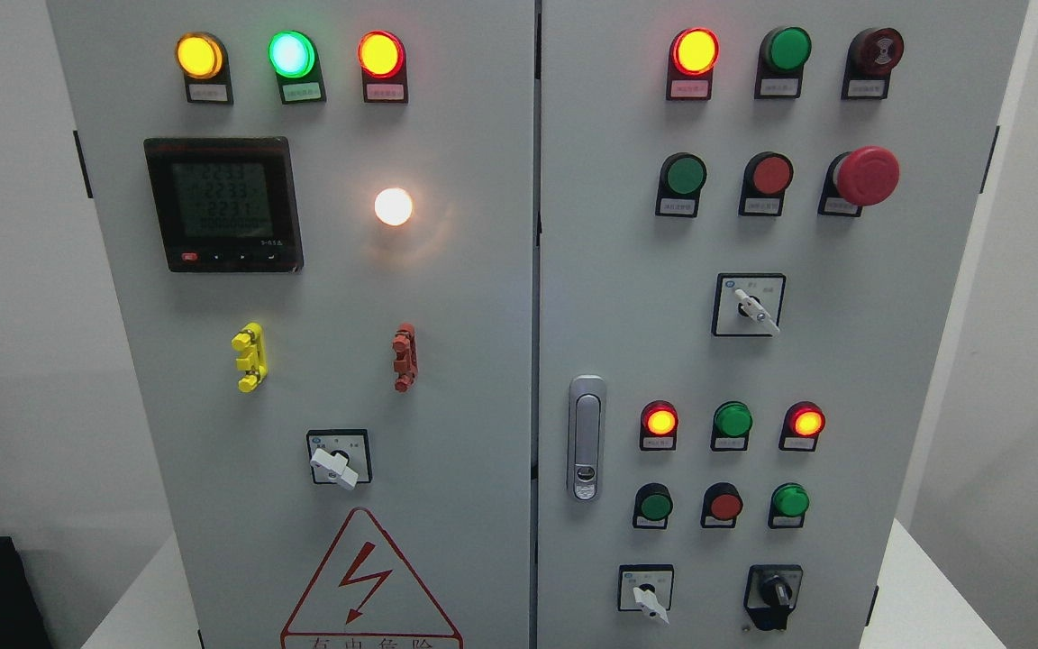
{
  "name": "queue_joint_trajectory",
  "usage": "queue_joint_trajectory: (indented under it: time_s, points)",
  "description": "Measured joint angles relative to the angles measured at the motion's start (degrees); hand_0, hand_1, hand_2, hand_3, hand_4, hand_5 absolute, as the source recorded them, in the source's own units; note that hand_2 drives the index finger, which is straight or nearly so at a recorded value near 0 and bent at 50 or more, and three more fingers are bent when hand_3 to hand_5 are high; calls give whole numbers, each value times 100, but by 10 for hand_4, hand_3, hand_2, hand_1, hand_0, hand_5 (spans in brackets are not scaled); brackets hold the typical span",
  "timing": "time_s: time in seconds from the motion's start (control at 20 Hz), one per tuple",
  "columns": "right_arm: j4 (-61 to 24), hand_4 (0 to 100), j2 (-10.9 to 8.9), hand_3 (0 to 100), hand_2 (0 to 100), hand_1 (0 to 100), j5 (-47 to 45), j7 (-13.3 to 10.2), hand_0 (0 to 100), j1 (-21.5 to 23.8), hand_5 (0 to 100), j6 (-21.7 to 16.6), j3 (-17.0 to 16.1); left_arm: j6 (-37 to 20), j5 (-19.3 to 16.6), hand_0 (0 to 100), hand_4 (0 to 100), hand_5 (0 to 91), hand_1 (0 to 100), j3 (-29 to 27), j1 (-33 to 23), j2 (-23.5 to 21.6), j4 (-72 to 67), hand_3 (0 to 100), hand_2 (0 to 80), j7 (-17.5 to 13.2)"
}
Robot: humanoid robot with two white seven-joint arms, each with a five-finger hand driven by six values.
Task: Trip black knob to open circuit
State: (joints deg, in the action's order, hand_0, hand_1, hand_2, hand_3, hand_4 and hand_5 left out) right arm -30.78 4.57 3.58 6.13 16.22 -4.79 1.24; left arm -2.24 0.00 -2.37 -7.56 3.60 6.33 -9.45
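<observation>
White walls behind; grey two-door control cabinet (447, 361) fills my head view, standing on a pale tabletop (920, 586). Item sought: black knob (773, 592), bottom right of the right door, beside a white-handled selector (647, 597), below a green lamp (789, 501). Neither hand is in view, so I cannot report finger state or how far either sits from the knob. Step, as I judge it: approach not begun; next I need an arm raised to the lower right corner.
</observation>
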Motion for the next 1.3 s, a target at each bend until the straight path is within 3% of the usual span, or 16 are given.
queue_joint_trajectory:
  time_s: [0.05,0.15,0.3,0.45,0.9,1.3]
  points:
    - [-112,63,-1,86,0,78,3,12,0,22,16,-139,-11,0,0,120,0,0,389,0,0,0,0,0,0,0]
    - [-305,193,-4,235,0,71,8,17,0,66,84,-477,-29,0,0,120,0,0,389,0,0,0,0,0,0,0]
    - [-530,268,-6,424,0,64,10,-37,0,108,142,-1073,-51,0,0,120,0,0,389,0,0,0,0,0,0,0]
    - [-731,345,-1,511,0,44,12,-69,0,132,212,-1607,-69,0,0,120,0,0,389,0,0,0,0,0,0,0]
    - [-1430,614,24,689,0,11,13,-276,0,169,469,-2499,-100,1,0,120,0,0,389,0,0,0,0,0,0,0]
    - [-2264,705,25,752,0,6,2,-440,0,227,609,-2802,-112,1,0,120,0,0,389,0,0,0,0,0,0,0]
